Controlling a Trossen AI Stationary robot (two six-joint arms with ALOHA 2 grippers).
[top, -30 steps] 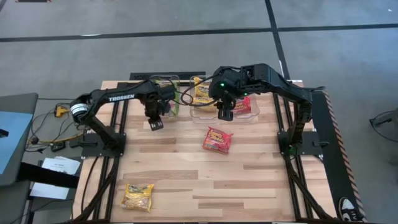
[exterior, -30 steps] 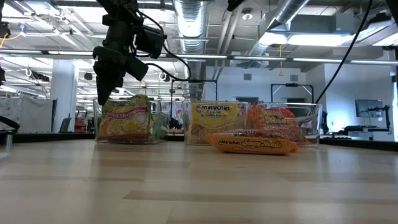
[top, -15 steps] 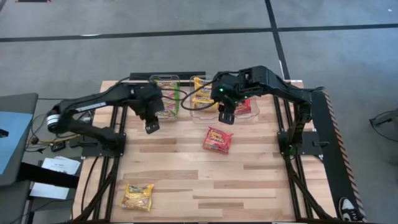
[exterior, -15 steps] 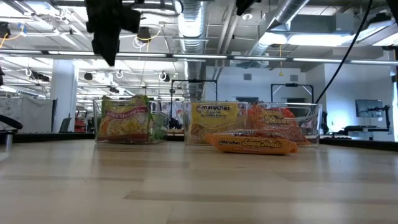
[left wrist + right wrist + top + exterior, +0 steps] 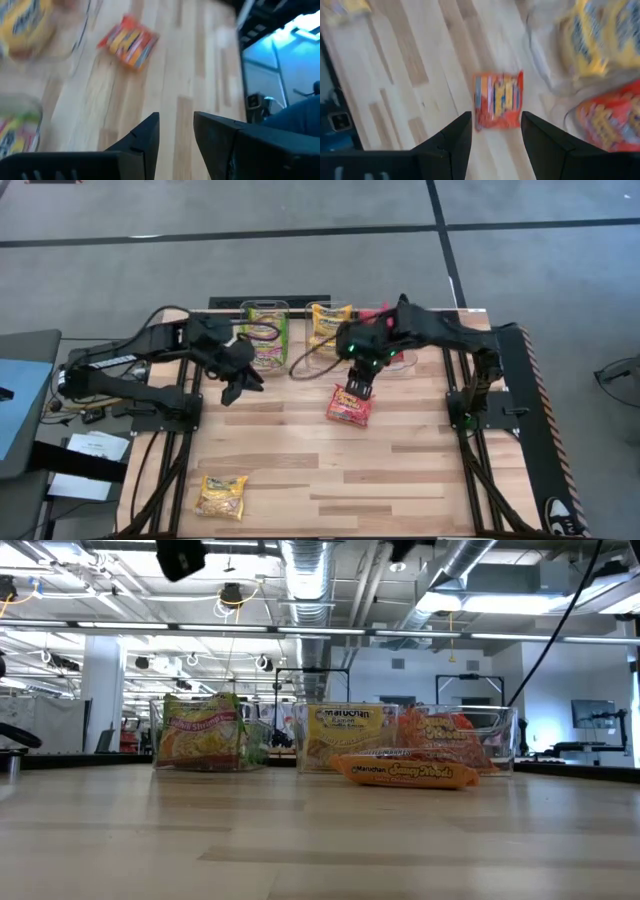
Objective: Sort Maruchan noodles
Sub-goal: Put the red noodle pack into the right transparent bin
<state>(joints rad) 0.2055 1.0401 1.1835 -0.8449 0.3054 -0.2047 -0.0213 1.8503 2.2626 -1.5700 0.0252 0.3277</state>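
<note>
Loose packets: two, one red glossy ramen packet (image 5: 349, 405), one yellow ramen packet (image 5: 221, 495) | right gripper (image 5: 359, 388) hovering open, empty, over the red | left gripper (image 5: 237, 389) part-open, empty.

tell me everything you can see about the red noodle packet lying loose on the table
The red noodle packet is a small flat rectangular pack of glossy plastic, red-orange with yellow printed lettering. It lies flat on the bare wooden table, just in front of the clear bins and outside them. The right gripper, open, hovers high above it, not touching it. Nothing else touches it.
</note>
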